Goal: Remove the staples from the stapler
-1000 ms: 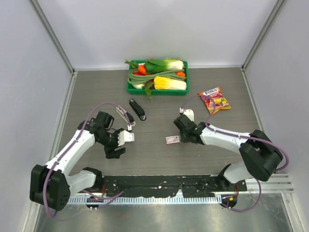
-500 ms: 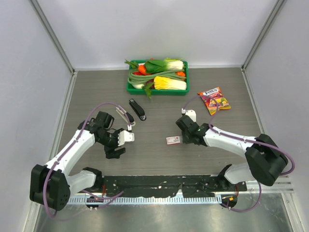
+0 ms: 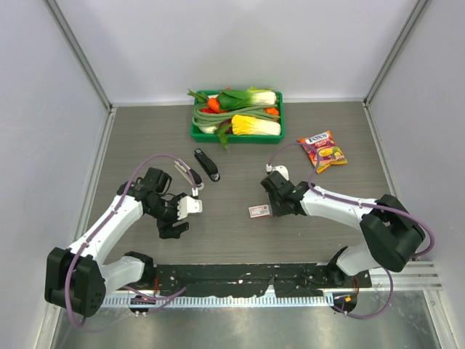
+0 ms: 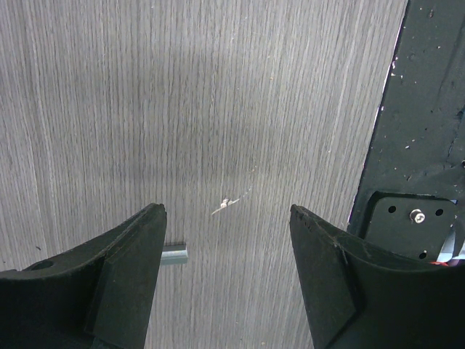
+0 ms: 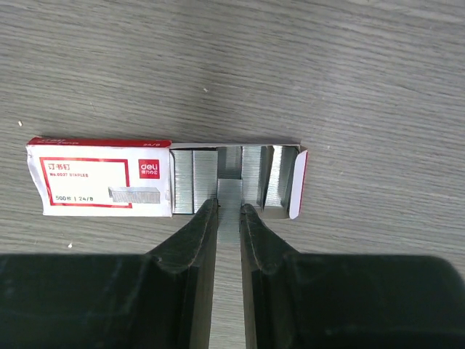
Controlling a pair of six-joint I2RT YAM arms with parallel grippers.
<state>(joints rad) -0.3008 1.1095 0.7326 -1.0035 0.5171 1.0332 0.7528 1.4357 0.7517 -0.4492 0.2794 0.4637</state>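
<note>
Top view: the stapler (image 3: 206, 164) lies apart from both arms. The right claw (image 3: 272, 209) is low at the staple box (image 3: 259, 211), probably to stow what it holds. The green tray (image 3: 195, 134) holds vegetables.

Left wrist: the left claw (image 4: 225, 240) is wide open and empty. A short loose staple piece (image 4: 174, 254) lies beside one finger.

Right wrist: the right claw is pinched nearly closed on a staple strip (image 5: 230, 190). The box drawer (image 5: 254, 178) is slid out and packed with rows.

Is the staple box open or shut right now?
Open: the staple box has its tray slid out of the sleeve, staple rows showing; the right gripper pinches a staple strip there.
</note>
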